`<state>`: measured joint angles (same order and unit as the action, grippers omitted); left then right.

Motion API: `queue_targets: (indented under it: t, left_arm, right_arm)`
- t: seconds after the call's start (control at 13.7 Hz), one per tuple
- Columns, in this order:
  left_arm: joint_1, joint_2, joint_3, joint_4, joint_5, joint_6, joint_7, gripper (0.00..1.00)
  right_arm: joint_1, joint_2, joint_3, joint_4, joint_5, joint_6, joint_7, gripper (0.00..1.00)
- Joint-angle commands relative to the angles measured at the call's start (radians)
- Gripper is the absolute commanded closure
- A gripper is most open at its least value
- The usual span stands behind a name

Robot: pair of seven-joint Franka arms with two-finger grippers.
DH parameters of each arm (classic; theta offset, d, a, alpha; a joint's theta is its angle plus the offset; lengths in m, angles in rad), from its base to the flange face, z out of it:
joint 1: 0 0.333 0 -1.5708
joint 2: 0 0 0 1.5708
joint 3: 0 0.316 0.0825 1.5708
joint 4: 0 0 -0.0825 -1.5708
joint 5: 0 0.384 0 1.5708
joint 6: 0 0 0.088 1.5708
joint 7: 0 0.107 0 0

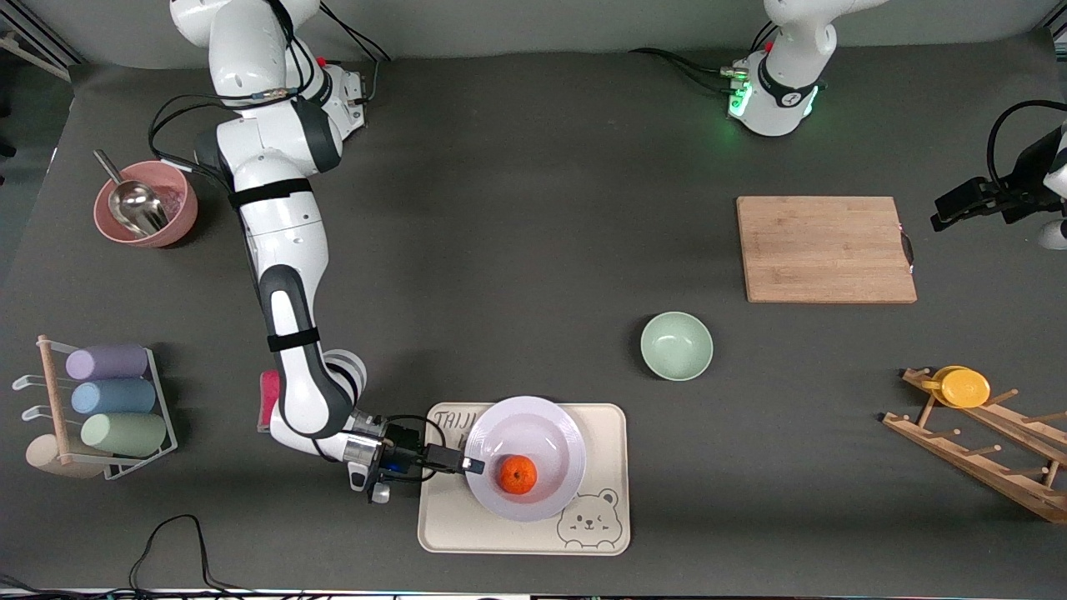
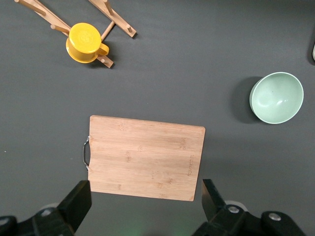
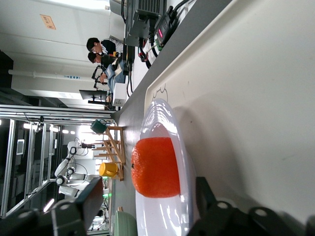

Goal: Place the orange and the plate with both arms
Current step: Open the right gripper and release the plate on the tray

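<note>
A: Where is the orange (image 1: 518,475)?

B: In the well of the white plate (image 1: 542,433), toward the rim nearest the right arm's hand. The plate sits on the cream bear tray (image 1: 602,425), covering most of its middle, and the tray lies at the edge of the table nearest the front camera.

A: And the right gripper (image 1: 473,465)?

B: It reaches in low and level from the right arm's end of the table, right at the plate's rim. In the right wrist view its two dark fingers (image 3: 78,209) stand apart, one to each side of the rim, with the orange (image 3: 155,167) just ahead on the plate (image 3: 156,115). They are spread, and I cannot make out firm contact with the rim.

A: The left gripper (image 1: 938,222)?

B: It waits high over the left arm's end of the table, above the edge of the wooden cutting board (image 1: 825,248). The left wrist view shows both its fingers (image 2: 78,204) spread wide with nothing between them, looking down on the cutting board (image 2: 145,157).

A: What else is around?

B: A mint-green bowl (image 1: 676,345) sits between the tray and the cutting board. A yellow cup (image 1: 963,387) hangs on a wooden rack (image 1: 1000,467) at the left arm's end. At the right arm's end, a pink bowl (image 1: 179,221) holds a metal scoop (image 1: 133,204).
</note>
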<state>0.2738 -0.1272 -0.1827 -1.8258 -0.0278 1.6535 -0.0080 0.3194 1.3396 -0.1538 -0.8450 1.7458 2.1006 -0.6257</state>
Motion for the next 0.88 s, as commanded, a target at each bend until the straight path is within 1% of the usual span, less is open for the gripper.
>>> queue_targets:
  t: [0.0,0.22,0.29,0.36,0.44,0.51,0.66,0.73,0.8]
  left_arm:
    - [0.002,-0.008,0.011,-0.009,0.002,0.009,0.017,0.00]
    - [0.001,-0.005,0.009,-0.009,0.000,0.015,0.017,0.00]
    - [0.001,-0.006,0.011,-0.009,0.002,0.020,0.017,0.00]
    - [0.002,-0.008,0.011,-0.009,0.002,0.012,0.017,0.00]
    - [0.002,-0.009,0.011,-0.009,0.000,0.008,0.017,0.00]
    - [0.002,-0.009,0.011,-0.009,0.002,0.008,0.017,0.00]
    - [0.002,-0.009,0.011,-0.010,0.000,0.008,0.016,0.00]
    - [0.002,-0.009,0.011,-0.010,0.000,0.006,0.017,0.00]
    - [0.004,-0.009,0.012,-0.009,0.000,0.006,0.016,0.00]
  right_arm:
    - [-0.006,-0.031,-0.006,0.014,-0.095,0.001,0.072,0.00]
    - [-0.014,-0.158,-0.006,-0.049,-0.366,-0.008,0.229,0.00]
    - [-0.014,-0.207,-0.006,-0.086,-0.438,-0.023,0.288,0.00]
    - [-0.013,-0.249,-0.007,-0.126,-0.510,-0.037,0.294,0.00]
    - [-0.011,-0.296,-0.007,-0.176,-0.614,-0.050,0.294,0.00]
    - [-0.013,-0.363,-0.006,-0.242,-0.728,-0.059,0.300,0.00]
    - [-0.005,-0.506,-0.009,-0.383,-0.903,-0.085,0.316,0.00]
    - [0.001,-0.567,-0.019,-0.440,-1.018,-0.085,0.317,0.00]
    - [0.012,-0.624,-0.033,-0.489,-1.151,-0.090,0.317,0.00]
